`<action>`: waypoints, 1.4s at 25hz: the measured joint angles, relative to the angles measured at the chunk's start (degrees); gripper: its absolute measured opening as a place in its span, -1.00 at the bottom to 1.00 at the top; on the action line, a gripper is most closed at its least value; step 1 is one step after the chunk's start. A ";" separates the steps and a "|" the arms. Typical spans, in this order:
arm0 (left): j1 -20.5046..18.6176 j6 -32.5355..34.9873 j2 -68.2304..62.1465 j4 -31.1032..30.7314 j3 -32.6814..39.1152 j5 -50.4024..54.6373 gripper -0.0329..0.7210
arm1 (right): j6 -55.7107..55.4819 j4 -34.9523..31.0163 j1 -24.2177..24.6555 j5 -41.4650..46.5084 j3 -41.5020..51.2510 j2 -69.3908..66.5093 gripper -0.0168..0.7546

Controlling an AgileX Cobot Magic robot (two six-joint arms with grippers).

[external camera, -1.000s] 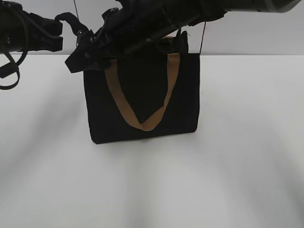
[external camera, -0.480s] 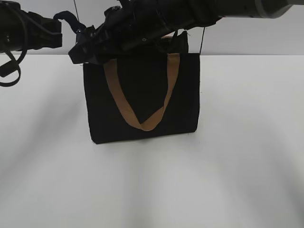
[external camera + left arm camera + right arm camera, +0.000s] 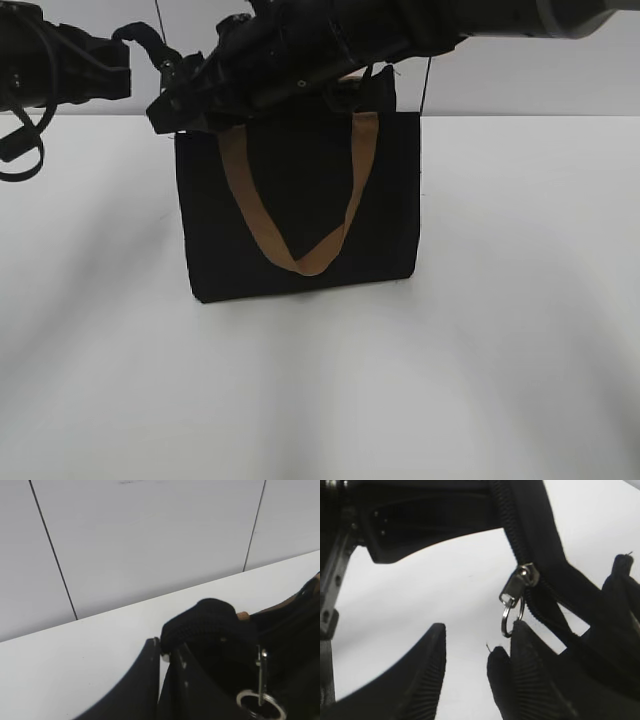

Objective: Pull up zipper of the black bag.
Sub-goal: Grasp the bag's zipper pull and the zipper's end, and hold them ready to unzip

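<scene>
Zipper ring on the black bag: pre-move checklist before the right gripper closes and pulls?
1. Right gripper open: ok, a clear gap shows between the fingers.
2. Zipper ring between the jaws: not ok, it hangs at the tip of the right-hand finger, not in the gap.
3. Slider seated on the zipper track: ok.
4. Left gripper holding the bag's end tab: looks ok, the tab sits at the fingertips; exact clamping cannot tell.
5. Black bag upright on the table: ok.
6. Brown handle clear of the zipper: ok, it hangs down the front.
</scene>
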State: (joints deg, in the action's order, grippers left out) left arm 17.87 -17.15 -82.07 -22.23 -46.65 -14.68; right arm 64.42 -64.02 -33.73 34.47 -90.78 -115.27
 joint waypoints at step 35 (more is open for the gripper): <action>0.00 -0.11 0.00 0.04 0.00 0.06 -0.86 | 1.26 -3.35 0.00 -3.50 -0.17 -2.64 -0.37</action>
State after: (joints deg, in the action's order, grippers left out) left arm 17.87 -17.26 -82.07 -22.19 -46.65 -14.63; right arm 65.69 -67.36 -33.73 30.97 -90.95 -117.91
